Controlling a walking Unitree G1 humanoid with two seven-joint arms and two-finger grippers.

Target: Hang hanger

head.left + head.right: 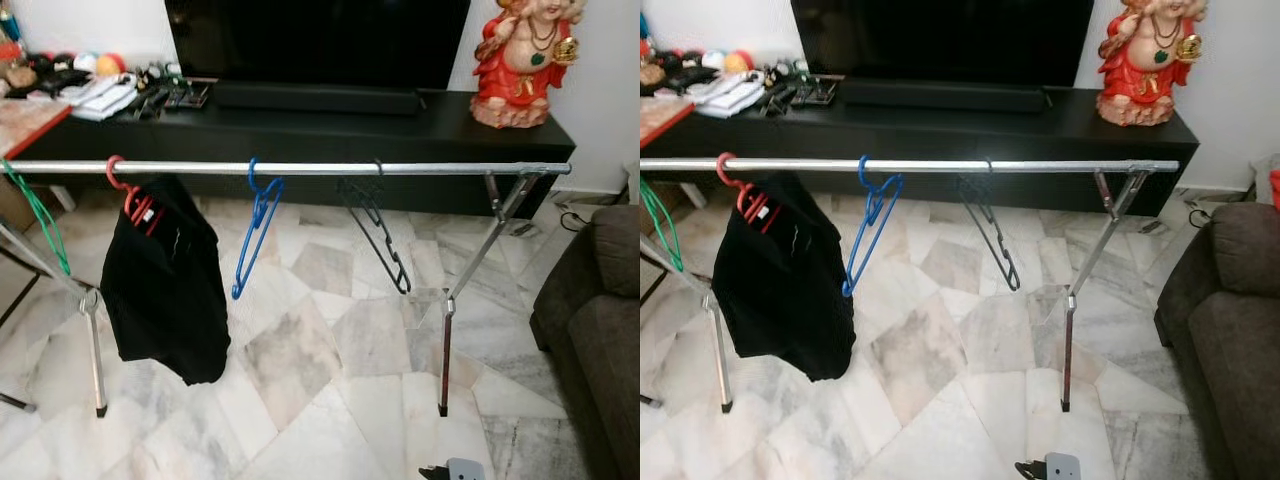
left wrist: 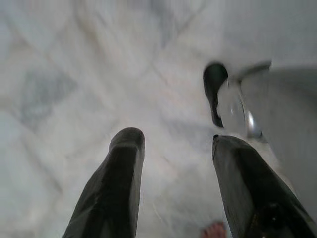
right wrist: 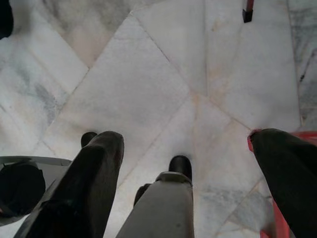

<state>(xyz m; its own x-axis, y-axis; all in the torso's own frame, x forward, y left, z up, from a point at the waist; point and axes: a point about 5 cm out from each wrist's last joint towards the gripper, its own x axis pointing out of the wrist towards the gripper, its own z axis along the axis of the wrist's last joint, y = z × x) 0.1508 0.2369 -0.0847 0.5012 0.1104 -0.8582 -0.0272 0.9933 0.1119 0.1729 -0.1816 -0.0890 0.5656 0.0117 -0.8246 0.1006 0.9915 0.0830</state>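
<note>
A silver clothes rail runs across the room in front of me. Hooked on it from left to right are a green hanger, a red hanger carrying a black garment, a blue hanger and a black hanger. Both arms hang low over the marble floor. My left gripper is open with nothing between its fingers. My right gripper is open wide, and a red edge of something I cannot identify shows beside one finger.
Behind the rail stand a black TV console, a dark TV, clutter at the left end and a red statue. A brown sofa is at the right. The rack's legs stand on the floor.
</note>
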